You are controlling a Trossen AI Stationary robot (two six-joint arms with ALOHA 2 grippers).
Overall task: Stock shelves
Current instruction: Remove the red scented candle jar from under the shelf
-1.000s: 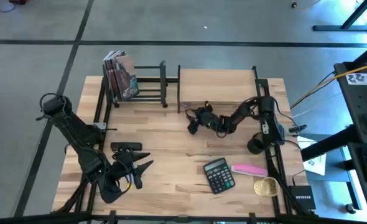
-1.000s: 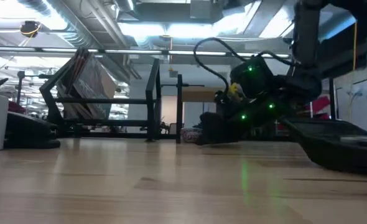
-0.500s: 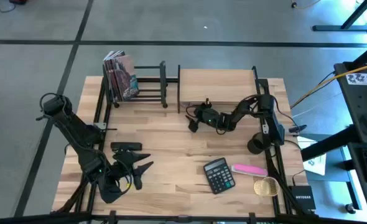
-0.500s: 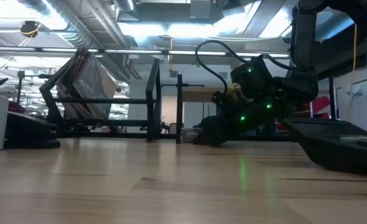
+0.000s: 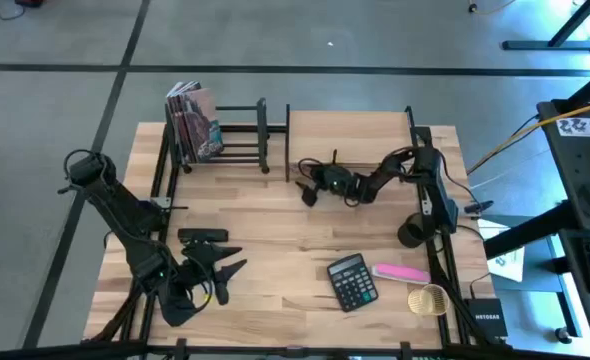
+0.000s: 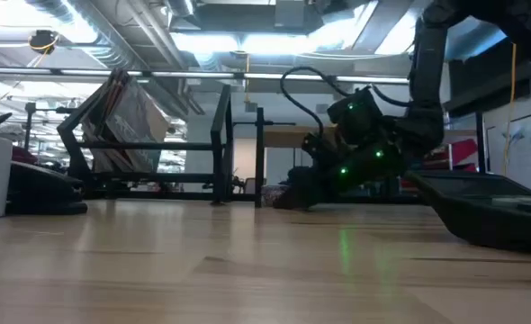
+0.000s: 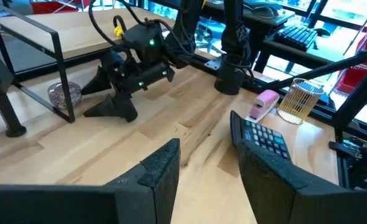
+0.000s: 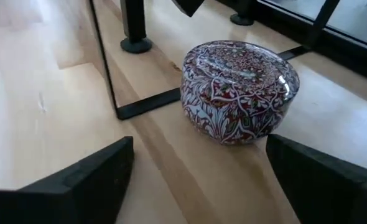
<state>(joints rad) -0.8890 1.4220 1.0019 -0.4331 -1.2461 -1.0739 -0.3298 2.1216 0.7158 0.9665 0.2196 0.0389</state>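
Note:
A round tin (image 8: 239,90) with a red, white and blue pattern stands on the tabletop under the light-wood shelf (image 5: 350,135), beside its thin black upright (image 8: 106,68); the left wrist view shows the tin (image 7: 65,94) too. My right gripper (image 8: 202,186) lies low at the shelf's left front corner (image 5: 308,188), open, its fingers apart on either side of the tin's near side without touching it. The black book rack (image 5: 237,132) holds a few books (image 5: 193,122) at its left end. My left gripper (image 5: 233,260) waits open near the table's front left.
A calculator (image 5: 352,282), a pink stapler (image 5: 400,272) and a gold mesh cup (image 5: 427,298) lie at the front right. A black cup (image 5: 410,233) stands near the right arm's base. A flat black object (image 5: 203,236) lies just beyond my left gripper.
My right gripper has moved a short way toward the table's far edge, closer to the light-wood shelf, staying low over the tabletop.

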